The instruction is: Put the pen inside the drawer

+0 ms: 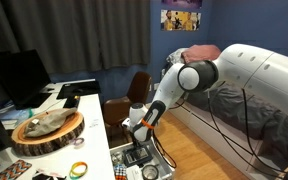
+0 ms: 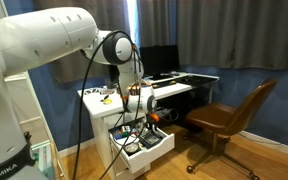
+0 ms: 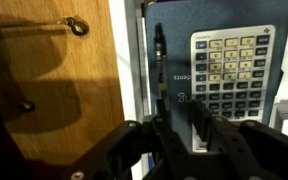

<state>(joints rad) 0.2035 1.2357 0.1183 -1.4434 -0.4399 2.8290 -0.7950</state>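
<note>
In the wrist view we look straight down into the open drawer (image 3: 132,60), its white wall running up the picture beside the wooden floor (image 3: 54,95) on the left. The pen (image 3: 158,70) is inside the drawer. It is a thin dark stick lying lengthwise on a dark surface, just right of that wall and just left of the calculator (image 3: 234,80), without touching the calculator.

The gripper (image 3: 176,132) comes in from the near edge. Its two black fingers (image 3: 134,150) stand a little apart, and the gap between them looks wider than the pen. The pen's near end runs in by the left finger, and we cannot tell whether that finger touches it.

In an exterior view the arm bends down from the right, with the gripper low over the drawer's clutter. A round wooden slab (image 1: 47,130) sits on the white desk (image 1: 92,104) to the left, and a yellow-green tape ring (image 1: 79,168) lies near its front edge.
</note>
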